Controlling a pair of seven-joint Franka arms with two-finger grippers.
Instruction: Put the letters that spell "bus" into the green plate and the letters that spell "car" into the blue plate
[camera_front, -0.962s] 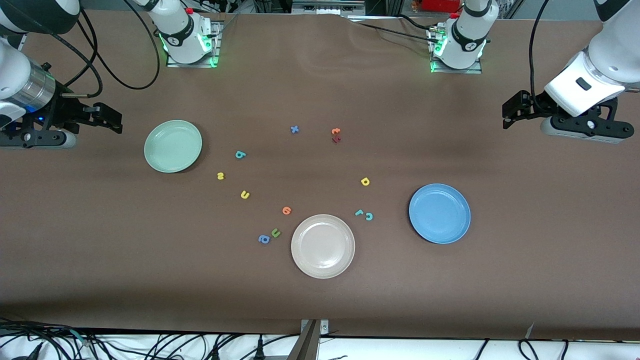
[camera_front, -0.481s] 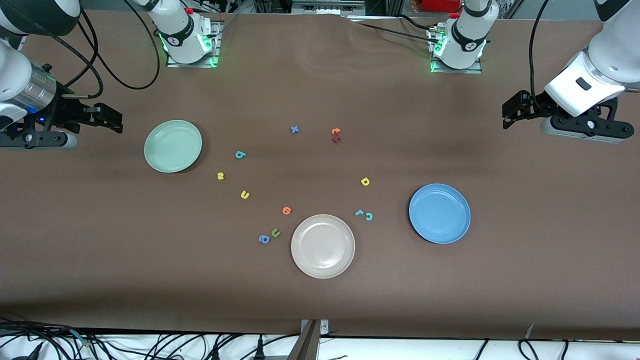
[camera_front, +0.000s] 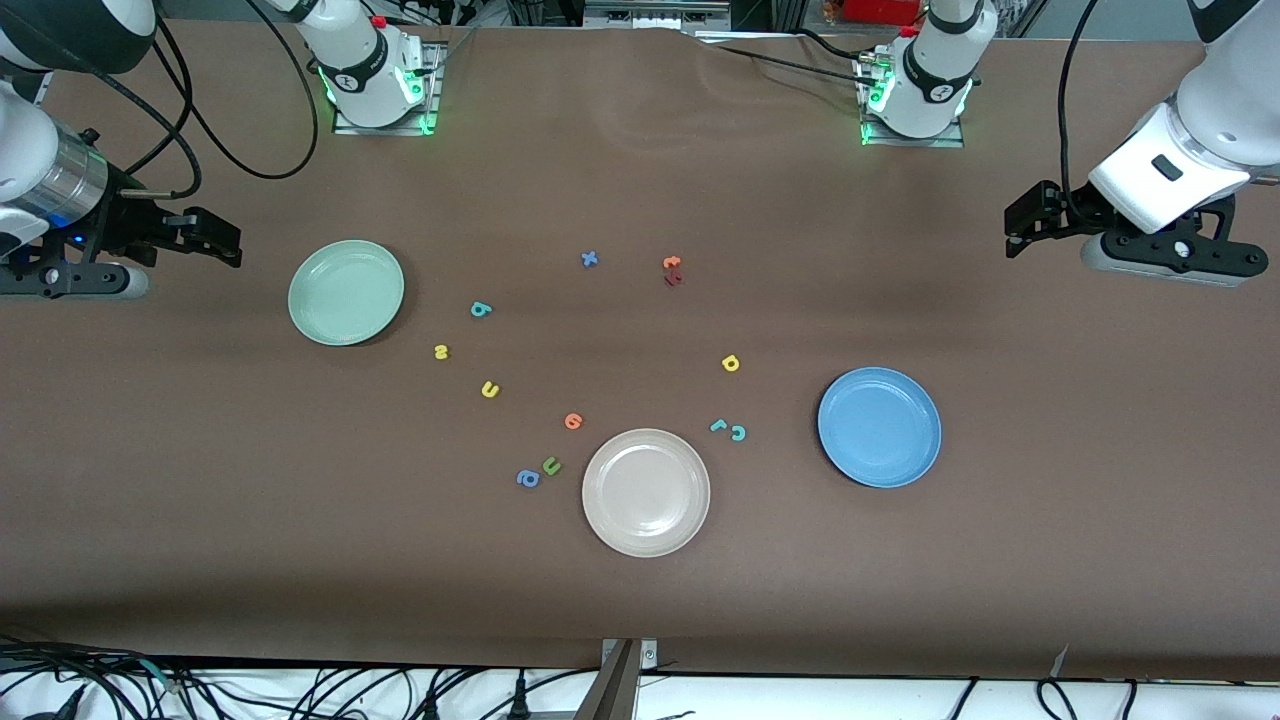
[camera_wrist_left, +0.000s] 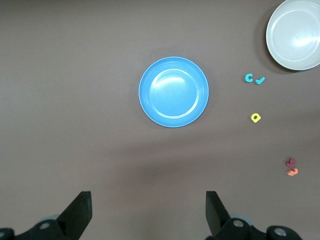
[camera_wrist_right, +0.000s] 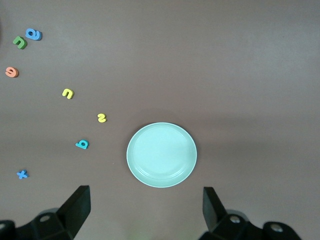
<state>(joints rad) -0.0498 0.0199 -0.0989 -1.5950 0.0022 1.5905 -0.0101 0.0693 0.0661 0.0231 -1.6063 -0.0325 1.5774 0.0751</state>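
**Both arms waiting at the table ends, every letter lying loose between the plates**

The right gripper (camera_front: 215, 237) is hanging with fingers spread over the right arm's end of the table, just beside the green plate (camera_front: 346, 292). The teal b (camera_front: 481, 309), yellow s (camera_front: 441, 351) and yellow u (camera_front: 489, 389) are lying past that plate toward mid-table, so the right arm is the nearer one for them.

The left gripper (camera_front: 1030, 222) is also standing open, over the left arm's end. The blue plate (camera_front: 879, 427) is sitting nearer the front camera than it, with the teal c (camera_front: 738, 432), teal r (camera_front: 718, 426) and yellow a (camera_front: 730, 363) lying between the blue plate and mid-table.
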